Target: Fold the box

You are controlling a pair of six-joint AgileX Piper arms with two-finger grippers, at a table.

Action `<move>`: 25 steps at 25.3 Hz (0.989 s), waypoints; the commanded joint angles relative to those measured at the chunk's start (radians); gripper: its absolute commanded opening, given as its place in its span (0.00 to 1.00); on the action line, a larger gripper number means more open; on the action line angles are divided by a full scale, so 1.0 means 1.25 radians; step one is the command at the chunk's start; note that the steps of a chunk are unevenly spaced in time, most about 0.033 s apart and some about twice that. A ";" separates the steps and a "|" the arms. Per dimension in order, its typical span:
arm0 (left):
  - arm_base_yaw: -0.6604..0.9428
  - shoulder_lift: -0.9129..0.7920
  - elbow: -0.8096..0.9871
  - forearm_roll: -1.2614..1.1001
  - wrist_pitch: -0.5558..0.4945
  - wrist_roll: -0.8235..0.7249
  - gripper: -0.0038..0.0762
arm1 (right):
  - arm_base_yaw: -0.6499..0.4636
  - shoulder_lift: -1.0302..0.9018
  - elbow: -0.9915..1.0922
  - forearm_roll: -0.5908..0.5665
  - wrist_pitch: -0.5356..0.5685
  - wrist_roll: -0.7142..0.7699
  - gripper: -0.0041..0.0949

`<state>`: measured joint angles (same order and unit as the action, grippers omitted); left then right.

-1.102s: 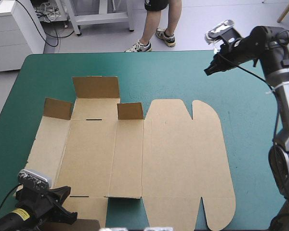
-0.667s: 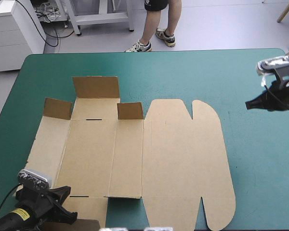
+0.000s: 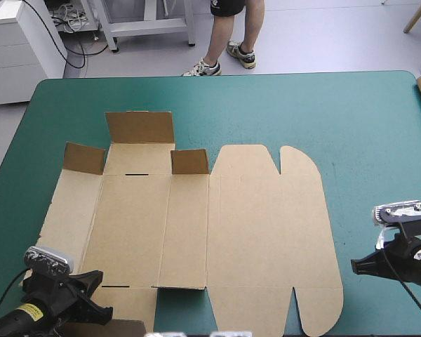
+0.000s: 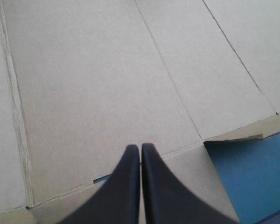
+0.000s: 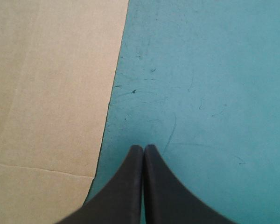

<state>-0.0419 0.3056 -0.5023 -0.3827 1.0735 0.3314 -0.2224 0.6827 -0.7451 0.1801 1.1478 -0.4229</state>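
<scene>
The brown box lies as a flat cut sheet across the middle of the teal-green cover. Three small flaps stand raised on its far left part: one at the far edge and two shorter ones. My left gripper is shut at the near left corner. Its tip hovers over the box's near flap, beside a slot. My right gripper is shut and low over bare cover. It sits just beside the box's right edge, holding nothing.
A darker brown piece of board shows at the near left edge by my left arm. Bare teal-green cover runs along the far side and down the right side of the table. A notch in the box's near edge shows cover.
My right arm has swung from the far right corner to the near right side, down beside the box's right edge. The left arm and the box have not moved.
</scene>
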 commanded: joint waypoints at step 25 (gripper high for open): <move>0.179 0.669 -0.528 0.004 -0.125 -0.009 0.04 | -0.004 -0.010 0.021 0.011 -0.068 -0.015 0.02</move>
<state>0.0829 1.0893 -1.0462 -0.3463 0.9536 0.3098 -0.2232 0.6705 -0.6947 0.1801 1.0944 -0.4337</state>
